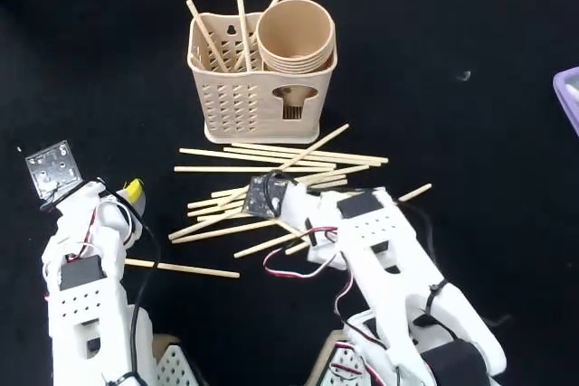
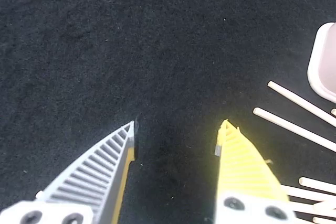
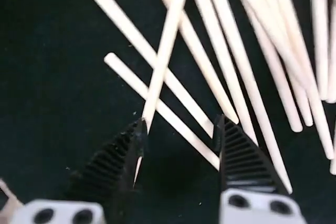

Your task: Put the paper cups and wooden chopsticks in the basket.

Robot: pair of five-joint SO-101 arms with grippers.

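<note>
Several wooden chopsticks (image 1: 271, 158) lie scattered across the middle of the high view on the black table (image 1: 470, 187), just below the basket (image 1: 237, 110), which stands at upper centre. A stack of paper cups (image 1: 296, 33) is seated in the basket's right-hand compartment, and a few upright sticks (image 1: 208, 38) are leaned in its left one. The cup part of the task is judged done; the chopstick part is judged far from finished, since most sticks are on the table.

The right gripper (image 3: 178, 129) is held low over the near edge of the pile, its jaws spread apart with nothing clasped. In its wrist view, crossed sticks are seen between the black fingers. The step in hand is judged to be the picking of one of them. For the next move, the jaws would need to be lowered around a single stick and closed squarely, as crossed neighbours could be dragged along.

The left gripper (image 2: 176, 129) is placed at lower left of the high view over bare table, its jaws likewise released and empty. One lone stick (image 1: 181, 268) lies just beside that arm, apart from the pile.
</note>
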